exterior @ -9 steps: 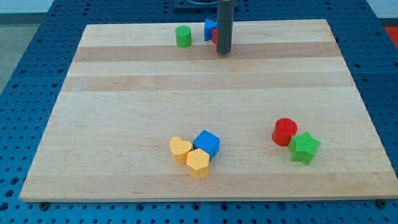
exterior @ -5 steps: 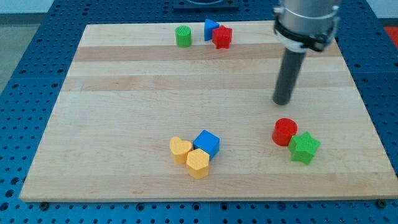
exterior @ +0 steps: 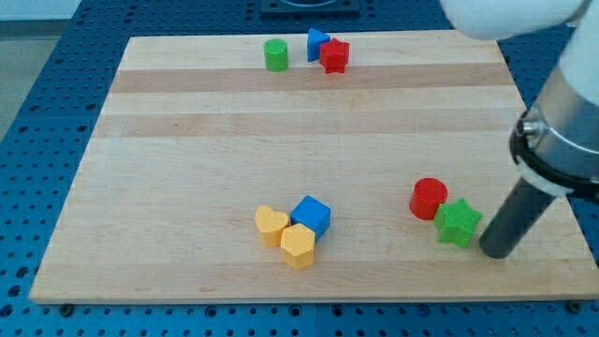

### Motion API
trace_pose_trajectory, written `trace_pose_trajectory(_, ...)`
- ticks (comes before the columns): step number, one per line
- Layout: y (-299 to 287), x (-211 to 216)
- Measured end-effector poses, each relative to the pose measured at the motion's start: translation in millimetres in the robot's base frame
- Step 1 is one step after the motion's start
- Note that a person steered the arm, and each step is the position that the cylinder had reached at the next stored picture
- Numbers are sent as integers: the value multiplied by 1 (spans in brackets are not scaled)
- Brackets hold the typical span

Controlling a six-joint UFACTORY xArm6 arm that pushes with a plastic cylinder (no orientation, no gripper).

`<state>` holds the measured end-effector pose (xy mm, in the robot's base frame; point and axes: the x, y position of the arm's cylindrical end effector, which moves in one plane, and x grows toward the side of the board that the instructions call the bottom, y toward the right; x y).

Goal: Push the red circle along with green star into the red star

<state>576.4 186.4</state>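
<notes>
The red circle (exterior: pixel 429 197) lies at the board's lower right, touching the green star (exterior: pixel 458 223) just below and to its right. The red star (exterior: pixel 333 56) sits at the view's top, near the board's top edge, touching a blue block (exterior: pixel 316 43) on its left. My tip (exterior: pixel 494 253) rests on the board close to the right of the green star and slightly below it, with a small gap between them. The dark rod slants up to the right.
A green cylinder (exterior: pixel 275 54) stands left of the blue block at the top. A blue cube (exterior: pixel 312 215), a yellow heart (exterior: pixel 271 225) and a yellow hexagon (exterior: pixel 298 245) cluster at the lower middle. The board's right edge (exterior: pixel 547 187) is near my tip.
My tip has moved from the red star at the top, down and to the right across the board, to just right of the green star. No block has moved.
</notes>
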Motion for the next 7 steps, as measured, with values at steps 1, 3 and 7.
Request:
trace_pose_trajectory(1, -18, -3)
trace_pose_trajectory(3, -52, -13)
trace_pose_trajectory(7, -71, -69)
